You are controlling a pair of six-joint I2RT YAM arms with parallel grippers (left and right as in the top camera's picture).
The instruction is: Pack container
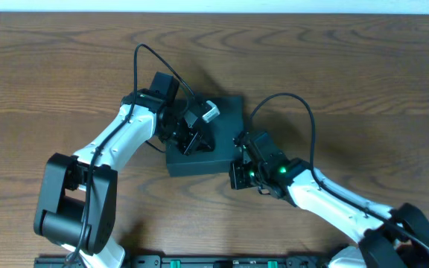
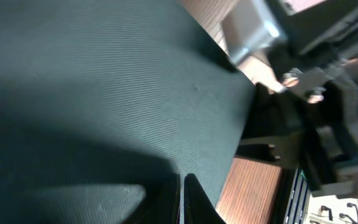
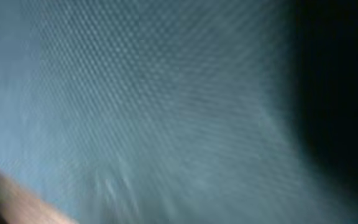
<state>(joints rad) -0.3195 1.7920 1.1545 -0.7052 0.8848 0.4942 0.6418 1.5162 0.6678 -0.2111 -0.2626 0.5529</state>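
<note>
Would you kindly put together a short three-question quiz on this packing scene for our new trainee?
1. Fill the gap: the left tool and the right tool are both ____ (open or shut).
2. Which tool is over the middle of the container? A. left B. right C. neither
3. True or false: snack packets lie scattered on the table.
Key: 1 shut; 2 A; 3 false.
</note>
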